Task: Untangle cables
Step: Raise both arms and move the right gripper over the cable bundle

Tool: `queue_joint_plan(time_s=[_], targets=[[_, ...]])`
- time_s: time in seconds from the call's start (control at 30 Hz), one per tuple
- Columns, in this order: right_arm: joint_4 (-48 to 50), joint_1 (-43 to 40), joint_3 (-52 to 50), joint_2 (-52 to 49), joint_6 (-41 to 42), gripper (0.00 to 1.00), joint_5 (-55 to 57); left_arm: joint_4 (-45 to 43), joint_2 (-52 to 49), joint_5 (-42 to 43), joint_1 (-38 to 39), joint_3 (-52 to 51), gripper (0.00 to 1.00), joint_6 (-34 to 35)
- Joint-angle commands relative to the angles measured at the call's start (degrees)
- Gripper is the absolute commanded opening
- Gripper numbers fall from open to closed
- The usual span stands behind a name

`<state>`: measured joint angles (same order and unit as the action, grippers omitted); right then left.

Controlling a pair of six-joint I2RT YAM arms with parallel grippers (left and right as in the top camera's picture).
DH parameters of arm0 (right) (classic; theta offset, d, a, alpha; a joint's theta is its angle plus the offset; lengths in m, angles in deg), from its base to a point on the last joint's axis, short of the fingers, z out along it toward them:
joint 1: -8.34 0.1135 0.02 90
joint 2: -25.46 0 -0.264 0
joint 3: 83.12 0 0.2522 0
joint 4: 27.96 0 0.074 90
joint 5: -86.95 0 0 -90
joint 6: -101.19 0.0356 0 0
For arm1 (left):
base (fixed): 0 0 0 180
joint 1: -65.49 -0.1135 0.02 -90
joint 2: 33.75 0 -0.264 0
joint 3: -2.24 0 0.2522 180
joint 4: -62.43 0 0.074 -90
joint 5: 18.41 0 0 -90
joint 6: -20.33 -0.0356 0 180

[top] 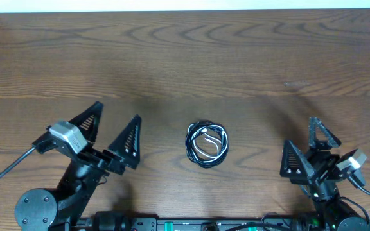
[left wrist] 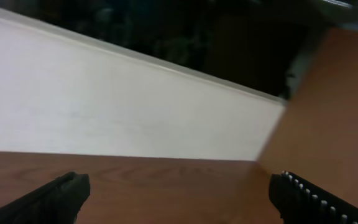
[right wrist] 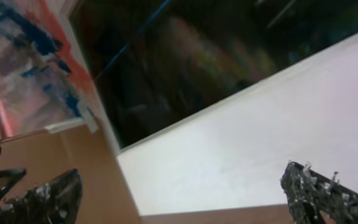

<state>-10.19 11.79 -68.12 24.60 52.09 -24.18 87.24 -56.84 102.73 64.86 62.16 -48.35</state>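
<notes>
The cables [top: 206, 144], black and white cords wound together in one small coil, lie on the wooden table [top: 185, 70] near the front centre, seen only in the overhead view. My left gripper [top: 117, 122] stands open to the coil's left, fingers spread wide and empty. On the coil's right, my right gripper [top: 302, 142] is open too, holding nothing. Both wrist views look away over the table toward a white wall; the left gripper [left wrist: 179, 186] and right gripper [right wrist: 182, 183] show wide-apart fingertips with no cable between them.
The table's far edge [top: 185, 11] meets a white wall. A wooden side panel [left wrist: 334, 106] rises at the table's edge in the left wrist view. Black arm wires [top: 2, 173] trail off at the front left.
</notes>
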Motion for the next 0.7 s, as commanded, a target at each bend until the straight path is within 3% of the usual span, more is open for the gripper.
queue_joint_plan(time_s=[0.0,0.13,0.3,0.47,0.67], targets=[[-0.1,-0.4,1.4,-0.9,0.3,0.99,-5.8,0.5,-0.2,5.6,0.2,0.8,0.98,1.1],[-4.7,-0.4,6.6,-5.1,-3.0,0.99,-9.8,6.4,-2.0,5.6,0.2,0.8,0.98,1.0],[-16.9,-0.4,21.7,-18.2,-10.7,0.99,-18.2,13.2,-4.6,5.9,0.2,0.8,0.98,0.0],[-34.2,-0.4,40.0,-35.6,-17.3,0.99,-29.4,20.2,-5.4,5.9,0.2,2.0,0.98,-4.5],[-58.2,-0.3,55.8,-52.9,-25.8,0.99,-37.5,37.4,-5.4,2.3,0.2,6.5,0.98,-10.6]])
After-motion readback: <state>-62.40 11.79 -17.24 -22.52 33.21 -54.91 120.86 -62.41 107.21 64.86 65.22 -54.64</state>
